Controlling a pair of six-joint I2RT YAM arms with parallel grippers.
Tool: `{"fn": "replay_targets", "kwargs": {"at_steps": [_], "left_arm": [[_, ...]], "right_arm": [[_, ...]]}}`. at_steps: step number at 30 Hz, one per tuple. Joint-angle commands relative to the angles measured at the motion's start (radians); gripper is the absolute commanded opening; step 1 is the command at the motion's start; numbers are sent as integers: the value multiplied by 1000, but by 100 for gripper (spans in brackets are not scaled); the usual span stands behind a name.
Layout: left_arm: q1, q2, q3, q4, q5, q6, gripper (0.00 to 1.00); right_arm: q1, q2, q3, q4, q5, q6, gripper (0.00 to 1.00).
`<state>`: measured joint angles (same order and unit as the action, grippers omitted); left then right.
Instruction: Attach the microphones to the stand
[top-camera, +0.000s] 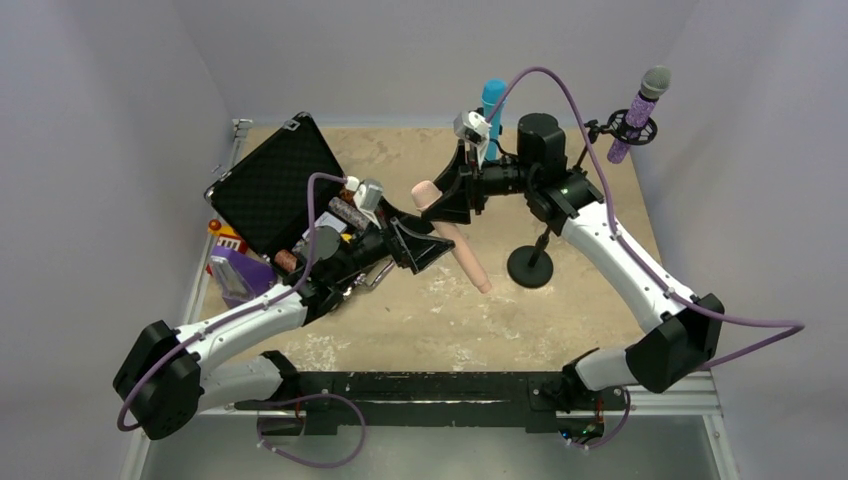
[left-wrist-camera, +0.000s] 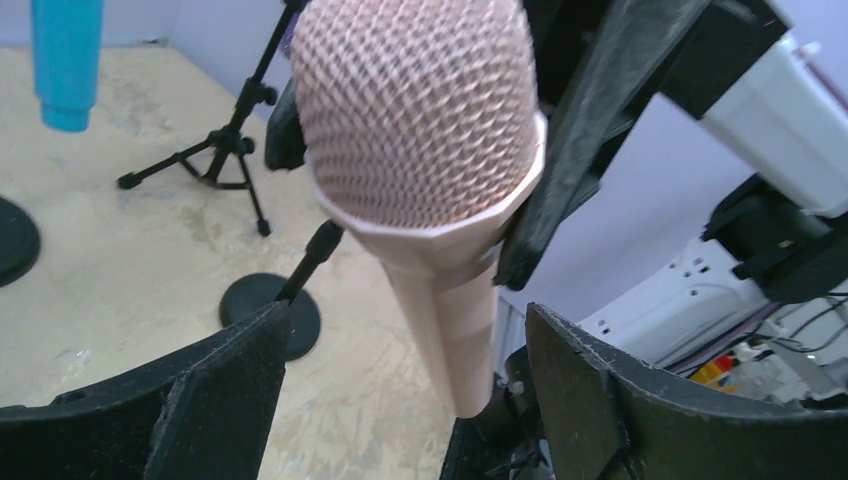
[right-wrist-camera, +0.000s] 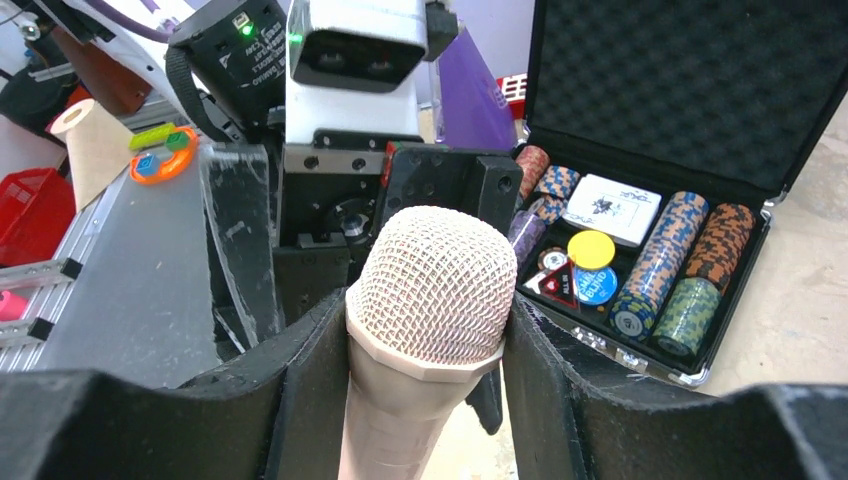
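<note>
A peach-pink stick microphone (top-camera: 465, 255) with a matching mesh head is held slanted over the middle of the sandy tan surface (top-camera: 400, 320). The right end effector (top-camera: 452, 198) is clenched on it at the head, with one black finger pressed against each side. The left end effector (top-camera: 425, 248) is released. Its fingers (left-wrist-camera: 220, 400) stand wide apart, and the microphone's handle passes between them without touching either.

Just right of the handle's lower end is a black stand with a round base (top-camera: 530, 266). At the far edge a bright-blue microphone (top-camera: 493, 105) stands upright; what carries it is hidden behind the right arm. At the far right a glittery purple microphone with a grey mesh head (top-camera: 637, 110) sits tilted in a black ring clip (top-camera: 618, 124).

On the left lies an open black case (top-camera: 270, 185) holding rows of poker chips (right-wrist-camera: 660, 250).
</note>
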<state>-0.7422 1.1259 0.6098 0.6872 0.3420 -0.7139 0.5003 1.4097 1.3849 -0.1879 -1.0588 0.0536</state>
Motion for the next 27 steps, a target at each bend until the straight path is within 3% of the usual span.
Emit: {"fn": "replay_targets", "kwargs": {"at_steps": [1, 5, 10, 12, 17, 21, 23, 25, 27], "left_arm": [[0, 0, 27, 261, 66, -110, 90], [1, 1, 32, 264, 22, -136, 90], [0, 25, 94, 152, -34, -119, 71], [-1, 31, 107, 121, -43, -115, 68], [-1, 64, 135, 149, 35, -141, 64], [0, 86, 147, 196, 74, -172, 54], [0, 94, 154, 212, 93, -179, 36], [1, 100, 162, 213, 112, -179, 5], [4, 84, 149, 200, 103, -166, 0]], "right_arm": [[6, -50, -2, 47, -18, 24, 4], [5, -57, -9, 58, -34, 37, 4], [6, -68, -29, 100, -45, 82, 4], [6, -74, -30, 99, -45, 83, 5], [5, -73, -26, 104, -45, 94, 6], [4, -63, -25, 110, -58, 102, 6], [4, -64, -27, 111, -63, 101, 7], [2, -67, -27, 107, -75, 99, 9], [-6, -75, -18, 95, -97, 84, 24]]}}
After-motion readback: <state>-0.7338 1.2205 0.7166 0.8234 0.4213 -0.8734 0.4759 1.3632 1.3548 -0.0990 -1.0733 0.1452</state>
